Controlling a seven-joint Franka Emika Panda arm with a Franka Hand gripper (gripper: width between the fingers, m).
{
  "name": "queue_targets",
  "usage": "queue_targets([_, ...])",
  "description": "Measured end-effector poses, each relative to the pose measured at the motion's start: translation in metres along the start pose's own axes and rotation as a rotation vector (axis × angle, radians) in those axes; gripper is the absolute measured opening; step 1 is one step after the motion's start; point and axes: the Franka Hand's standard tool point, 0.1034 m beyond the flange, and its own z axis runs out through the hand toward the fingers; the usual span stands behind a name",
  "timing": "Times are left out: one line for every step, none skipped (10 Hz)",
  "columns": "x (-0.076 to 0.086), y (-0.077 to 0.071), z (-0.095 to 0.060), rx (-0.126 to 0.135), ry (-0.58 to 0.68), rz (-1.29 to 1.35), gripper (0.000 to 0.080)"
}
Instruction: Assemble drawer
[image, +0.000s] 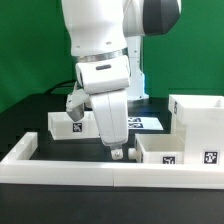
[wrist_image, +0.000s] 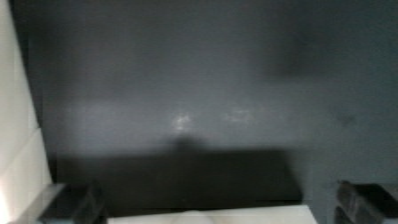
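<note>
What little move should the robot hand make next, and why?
Probably slide the gripper toward the exterior view's right, against the front of the near tray, to push it in. Its fingers stand apart with only bare black table between them, so it seems to hold nothing, and that tray sits close beside it.

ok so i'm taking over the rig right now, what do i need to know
claw: open and empty, pointing down over the bare table.
housing: stands at the exterior view's right, with the front tray partly in it.
front tray: partly slid into the housing, close beside the claw.
back tray: loose at the exterior view's left, partly behind the arm.
done: front tray started into the housing.
left: push the front tray the rest of the way in; grasp the back tray and slide it into the housing.
</note>
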Motion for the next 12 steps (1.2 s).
queue_targets([0.007, 0.000, 0.002, -0.002, 0.002, -0.001, 0.0648])
queue_targets([0.015, -0.001, 0.007, 0.006, 0.007, -0.007, 0.0648])
queue_targets([0.022, -0.001, 0.013, 0.016, 0.011, -0.005, 0.0648])
queue_targets([0.029, -0.001, 0.016, 0.026, 0.013, 0.009, 0.0648])
queue_targets([0.031, -0.002, 0.018, 0.029, 0.013, 0.019, 0.0648])
queue_targets([0.030, -0.002, 0.018, 0.028, 0.013, 0.021, 0.0648])
queue_targets([0.029, -0.002, 0.018, 0.029, 0.013, 0.022, 0.0648])
queue_targets([0.029, -0.002, 0.018, 0.029, 0.013, 0.022, 0.0648])
queue_targets([0.031, -0.003, 0.019, 0.026, 0.013, 0.020, 0.0648])
queue_targets([0.037, -0.003, 0.023, 0.013, 0.015, 0.012, 0.0648])
queue_targets([0.044, -0.003, 0.023, 0.014, 0.019, 0.002, 0.0648])
queue_targets([0.049, -0.001, 0.023, 0.010, 0.023, -0.007, 0.0648])
